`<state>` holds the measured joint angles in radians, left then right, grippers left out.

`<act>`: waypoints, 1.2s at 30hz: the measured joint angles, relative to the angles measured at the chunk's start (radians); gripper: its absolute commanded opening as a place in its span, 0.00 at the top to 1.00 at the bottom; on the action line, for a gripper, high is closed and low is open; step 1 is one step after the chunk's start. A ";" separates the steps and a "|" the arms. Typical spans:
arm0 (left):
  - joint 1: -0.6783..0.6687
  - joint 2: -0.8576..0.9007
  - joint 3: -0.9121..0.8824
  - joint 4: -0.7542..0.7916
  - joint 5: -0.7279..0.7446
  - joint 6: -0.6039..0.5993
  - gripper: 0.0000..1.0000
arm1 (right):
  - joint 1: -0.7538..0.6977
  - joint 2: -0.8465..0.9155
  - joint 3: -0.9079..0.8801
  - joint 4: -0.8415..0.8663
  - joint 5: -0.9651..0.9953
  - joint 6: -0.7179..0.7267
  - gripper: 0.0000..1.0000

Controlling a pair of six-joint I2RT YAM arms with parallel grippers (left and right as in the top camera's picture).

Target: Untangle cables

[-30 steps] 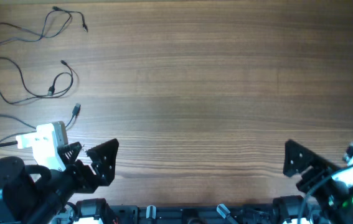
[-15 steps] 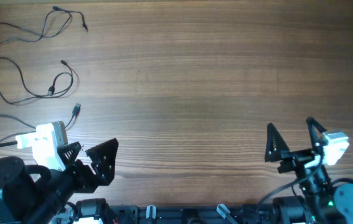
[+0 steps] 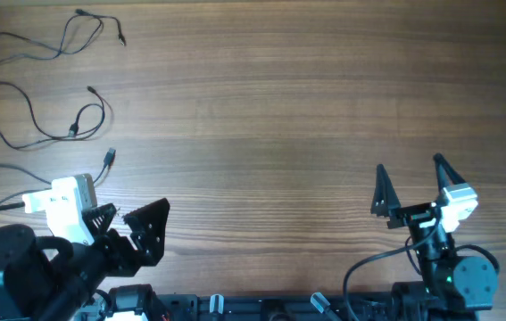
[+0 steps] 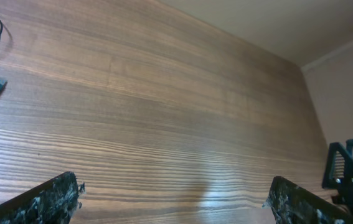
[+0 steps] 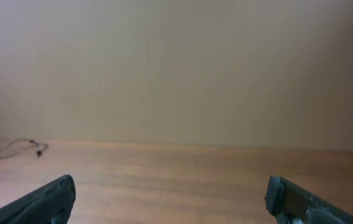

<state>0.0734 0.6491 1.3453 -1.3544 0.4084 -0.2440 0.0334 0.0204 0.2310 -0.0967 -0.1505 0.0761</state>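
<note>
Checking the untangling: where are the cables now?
Overhead, the cables lie as separate strands at the far left of the table, beyond the left gripper, far from the right gripper.

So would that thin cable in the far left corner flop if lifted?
Probably floppy: the cable lies in loose, wandering loops. Likely very light, being so thin. Its plug might dangle and swing.

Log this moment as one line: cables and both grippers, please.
cables: separate loose strands, far left | left gripper: open, empty | right gripper: open, empty, far from cables
</note>
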 measured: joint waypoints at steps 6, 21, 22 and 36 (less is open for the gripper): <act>0.000 0.000 0.000 0.000 0.000 0.000 0.00 | 0.000 -0.001 -0.117 0.135 -0.003 -0.014 0.00; 0.000 0.000 0.000 0.000 0.000 0.000 0.00 | -0.005 -0.002 -0.225 0.103 -0.003 -0.030 0.00; 0.000 0.000 0.000 0.000 0.000 0.000 0.00 | -0.005 -0.002 -0.225 0.102 -0.003 -0.031 0.00; 0.000 0.000 0.000 0.000 0.000 0.000 0.00 | -0.005 -0.002 -0.225 0.096 0.021 0.005 0.00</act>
<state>0.0734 0.6491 1.3453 -1.3544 0.4084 -0.2440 0.0288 0.0181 0.0063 -0.0006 -0.1291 0.0807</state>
